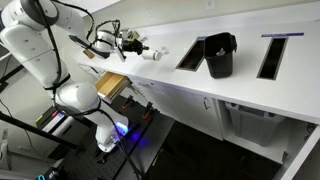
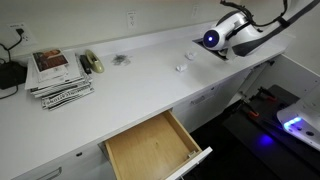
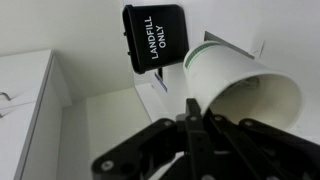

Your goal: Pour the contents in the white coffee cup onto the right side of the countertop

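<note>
Bench [image 1: 240,95]: long glossy white surface with two dark slots.

Arm [image 1: 40,45]: it reaches over the bench end, with the black bin [image 1: 220,55] well apart at its 3 o'clock. The wrist looks rolled over, so we judge it to be in a pouring pose. In an exterior view the arm [image 2: 240,35] hangs over the far bench corner, at 2 o'clock of the frame.

End effector [image 3: 190,118]: the fingers are drawn nearly together and appear to pinch the near wall of the white coffee cup [image 3: 240,88]. We read that as a hold on the cup, though the contact itself is hard to see.

The cup sits at 3 o'clock in the wrist view, at 4 o'clock of the bin [image 3: 155,38]. It is tipped on its side with its mouth facing 4 o'clock, and it looks off the bench.

We judge the cup to be thin-walled, very light and easy to crush, and a bit slick. It is best held at the wall near the rim with gentle squeeze; too much force would buckle it.

Contents [image 2: 182,68]: a few tiny pale bits lie on the bench at 7 o'clock of the arm. We see only a small bit inside the cup mouth, so the pour looks mostly done. The bits are loose and light, so they will probably scatter or bounce.
</note>
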Motion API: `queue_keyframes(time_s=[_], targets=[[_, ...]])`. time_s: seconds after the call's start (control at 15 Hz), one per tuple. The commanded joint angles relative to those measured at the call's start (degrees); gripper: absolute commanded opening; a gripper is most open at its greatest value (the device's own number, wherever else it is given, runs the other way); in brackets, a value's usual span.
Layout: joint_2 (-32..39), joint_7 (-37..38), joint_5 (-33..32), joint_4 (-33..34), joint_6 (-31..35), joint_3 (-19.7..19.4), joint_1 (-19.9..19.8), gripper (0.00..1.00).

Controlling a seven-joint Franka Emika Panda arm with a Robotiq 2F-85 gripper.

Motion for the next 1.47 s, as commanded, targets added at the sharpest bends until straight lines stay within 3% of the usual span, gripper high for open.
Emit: queue_keyframes(time_s=[0.0, 0.53, 1.4], targets=[[7.15, 0.3, -1.11, 5.71, -5.85, 0.14, 1.16, 0.01], [17.88, 0.04, -2.56, 13.95, -7.87, -1.35, 2.14, 0.01], [25.72, -1.69, -3.59, 22.05, -18.22, -1.43, 4.41, 0.01]])
